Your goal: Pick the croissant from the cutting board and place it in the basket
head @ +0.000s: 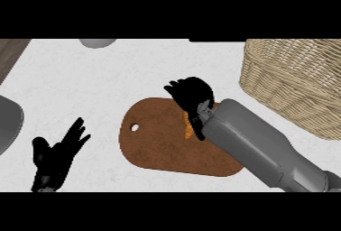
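Observation:
A brown wooden cutting board (pixel 160 144) with a small hole lies in the middle of the white counter. On it, only an orange sliver of the croissant (pixel 188 127) shows beside my right wrist. My right hand (pixel 191 94) hangs over the board's far edge with fingers curled downward, and it hides most of the croissant. Whether the fingers close round the croissant is hidden. The wicker basket (pixel 296 81) stands at the upper right, apart from the hand. My left hand (pixel 57 155) rests open at the lower left, fingers up.
A grey curved object (pixel 10 124) sits at the left edge and a grey rounded thing (pixel 98 42) at the top. A dark wooden strip (pixel 12 52) shows in the upper left corner. White counter (pixel 86 85) lies between board and left edge.

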Controlling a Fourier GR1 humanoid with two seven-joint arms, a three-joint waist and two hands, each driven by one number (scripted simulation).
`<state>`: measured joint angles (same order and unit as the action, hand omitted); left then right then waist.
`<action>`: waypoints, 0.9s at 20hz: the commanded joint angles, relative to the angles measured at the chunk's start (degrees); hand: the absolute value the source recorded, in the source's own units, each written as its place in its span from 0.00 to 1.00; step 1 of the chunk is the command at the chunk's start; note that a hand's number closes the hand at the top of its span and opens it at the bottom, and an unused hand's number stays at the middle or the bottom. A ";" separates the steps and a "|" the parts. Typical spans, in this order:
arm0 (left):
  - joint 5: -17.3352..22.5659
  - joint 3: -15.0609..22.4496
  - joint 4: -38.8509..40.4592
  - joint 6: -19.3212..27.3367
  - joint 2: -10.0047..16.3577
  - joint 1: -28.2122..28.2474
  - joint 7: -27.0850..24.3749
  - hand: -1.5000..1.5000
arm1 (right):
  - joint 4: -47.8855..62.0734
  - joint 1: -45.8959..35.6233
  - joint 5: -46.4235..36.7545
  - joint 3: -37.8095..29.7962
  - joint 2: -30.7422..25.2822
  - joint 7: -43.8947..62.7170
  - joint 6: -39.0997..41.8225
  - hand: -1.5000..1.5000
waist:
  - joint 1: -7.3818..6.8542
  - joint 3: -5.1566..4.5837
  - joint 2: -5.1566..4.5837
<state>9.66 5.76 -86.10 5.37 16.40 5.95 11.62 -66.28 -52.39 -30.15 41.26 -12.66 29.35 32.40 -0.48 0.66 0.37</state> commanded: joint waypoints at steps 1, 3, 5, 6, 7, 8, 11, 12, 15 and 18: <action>-0.89 0.48 6.02 -0.97 0.28 3.08 1.09 0.50 | 3.78 0.59 -2.60 1.19 1.20 -0.71 0.10 0.00 | -0.23 -0.69 -0.64; 0.10 -0.55 7.55 -1.26 0.47 -1.95 4.29 0.50 | 6.83 -2.89 -2.43 0.24 3.11 0.10 2.90 0.00 | -0.07 -0.70 -0.73; 0.00 -0.56 8.37 -1.83 -0.29 0.57 0.86 0.50 | 6.12 -0.66 -3.26 0.31 3.18 0.92 2.26 0.00 | 0.12 -0.70 -0.57; -1.02 0.80 6.11 -1.09 -0.72 1.93 1.88 0.50 | 5.45 0.04 -3.78 0.30 0.52 -2.00 2.17 0.00 | 0.12 -0.66 -0.50; 0.50 -1.15 7.33 -2.11 -0.01 0.33 1.63 0.50 | 6.07 0.55 -4.21 0.63 1.64 -1.34 2.38 0.00 | 0.21 -0.68 -0.53; -1.49 0.44 6.62 0.20 -1.26 -0.98 3.75 0.50 | 7.39 1.34 -5.66 0.80 2.43 -1.69 -0.49 0.00 | 0.20 -0.65 -0.60; -0.75 -1.55 8.73 -1.93 0.50 -0.39 2.08 0.50 | 6.08 2.71 -6.09 1.31 2.75 -3.10 0.48 0.00 | 0.49 -0.68 -0.50; -0.68 0.01 6.03 -1.66 -1.31 1.25 1.93 0.50 | 8.19 0.97 -6.44 -0.06 3.42 -3.63 0.13 0.00 | -0.03 -0.67 -0.51; -1.48 -0.05 5.65 -1.96 -0.33 3.25 1.70 0.50 | 9.85 1.74 -8.11 0.14 5.42 -3.35 -2.57 0.00 | -0.22 -0.66 -0.52; -0.76 -0.60 7.82 -3.24 -0.39 1.93 1.50 0.50 | 8.59 0.86 -7.33 -1.71 2.87 -6.32 -0.46 0.00 | 0.31 -0.68 -0.49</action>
<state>9.16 3.89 -84.02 3.84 16.25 5.22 11.14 -57.33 -51.61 -37.13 40.57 -8.87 25.23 31.75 -0.39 0.91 0.43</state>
